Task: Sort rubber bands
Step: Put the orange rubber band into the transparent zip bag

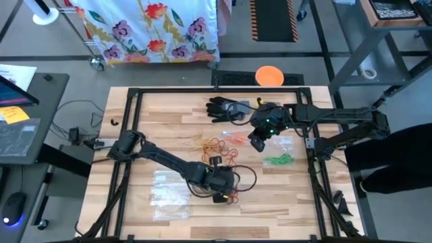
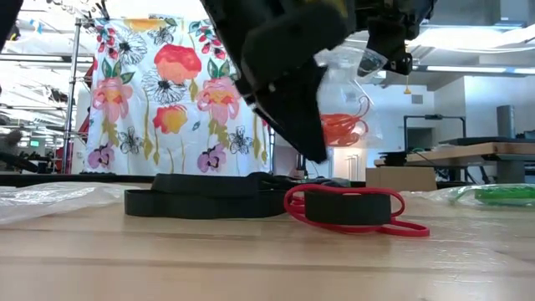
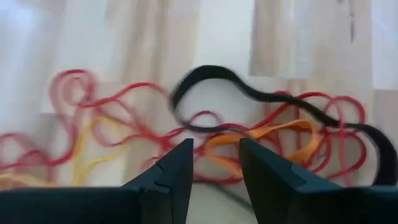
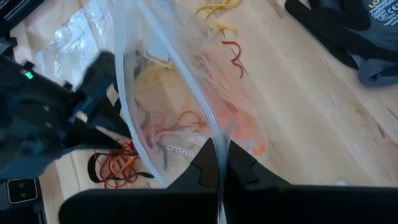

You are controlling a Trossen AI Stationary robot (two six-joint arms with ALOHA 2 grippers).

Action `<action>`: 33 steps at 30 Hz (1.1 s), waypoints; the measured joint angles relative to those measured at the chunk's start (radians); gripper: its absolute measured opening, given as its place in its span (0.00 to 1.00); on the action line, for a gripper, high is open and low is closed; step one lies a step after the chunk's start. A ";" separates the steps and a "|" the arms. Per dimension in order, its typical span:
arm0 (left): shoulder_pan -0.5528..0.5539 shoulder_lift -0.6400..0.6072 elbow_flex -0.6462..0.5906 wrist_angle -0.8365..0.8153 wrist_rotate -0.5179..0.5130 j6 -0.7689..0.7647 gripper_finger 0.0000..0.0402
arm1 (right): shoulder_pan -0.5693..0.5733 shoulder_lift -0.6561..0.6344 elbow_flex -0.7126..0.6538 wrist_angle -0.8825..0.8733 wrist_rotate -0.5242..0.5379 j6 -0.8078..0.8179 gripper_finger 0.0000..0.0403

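Note:
Loose rubber bands (image 3: 273, 134) in red, orange, yellow and black lie tangled on the wood near the table's near edge. My left gripper (image 3: 216, 158) hovers open just above them, its fingers on either side of an orange loop. In the high view it (image 1: 226, 189) is at the table's middle near side. More loose bands (image 1: 217, 144) lie farther in. My right gripper (image 1: 259, 140) is shut on a clear plastic bag (image 2: 343, 104) that holds orange bands (image 2: 341, 127). A black glove (image 1: 226, 108) lies near the far edge. My right gripper pinches the clear bag's upper edge (image 4: 219, 144) by the zip strip between its two fingers. The bag hangs below the gripper, lifted clear of the table, with the orange bands gathered in its lower part (image 4: 245, 127).
A bag with green bands (image 1: 278, 160) lies by the right arm. Flat clear bags (image 1: 169, 192) lie at the near left. In the low view, black and red bands (image 2: 347, 209) sit close to the camera. A floral cloth hangs beyond the far edge.

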 joint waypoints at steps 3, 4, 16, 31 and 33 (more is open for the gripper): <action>-0.001 0.016 0.000 0.019 0.006 -0.001 0.32 | 0.000 0.000 0.000 0.001 0.000 0.000 0.00; -0.001 0.020 0.002 0.019 0.007 -0.002 0.32 | 0.000 0.000 0.000 0.002 0.000 0.000 0.00; -0.004 0.039 -0.016 0.033 0.005 -0.072 0.32 | 0.000 0.000 0.000 0.003 0.000 0.007 0.00; -0.010 0.084 -0.012 0.022 -0.005 -0.093 0.22 | 0.006 0.000 0.000 0.005 0.000 0.008 0.00; -0.011 0.086 0.004 -0.003 -0.007 -0.081 0.11 | 0.006 0.000 0.000 0.002 0.000 0.008 0.00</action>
